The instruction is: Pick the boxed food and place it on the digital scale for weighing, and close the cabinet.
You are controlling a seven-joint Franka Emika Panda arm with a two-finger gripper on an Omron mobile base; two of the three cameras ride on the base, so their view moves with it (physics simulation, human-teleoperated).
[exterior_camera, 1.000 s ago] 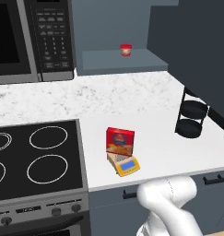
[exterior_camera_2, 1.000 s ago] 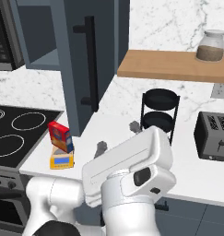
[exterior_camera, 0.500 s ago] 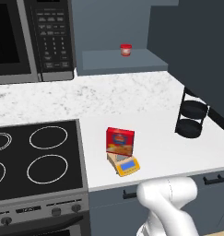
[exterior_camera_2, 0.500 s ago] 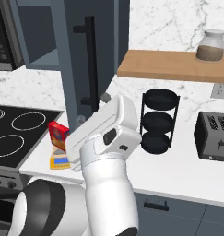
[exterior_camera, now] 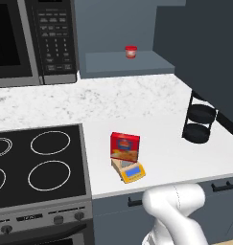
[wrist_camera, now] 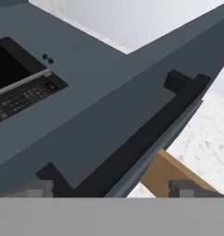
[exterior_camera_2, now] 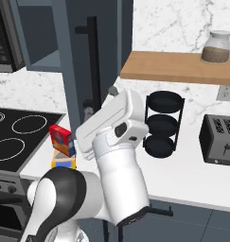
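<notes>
With boxed food resting on digital scale, now swung up toward open cabinet; gripper seemingly parted, grasping nothing.

A rendered home kitchen; black microwave upper left w/ glass cooktop below it, lower left; white marble counter across the middle. Toaster at right edge, slate-blue cabinet top centre, wood shelf w/ jar upper right.
</notes>
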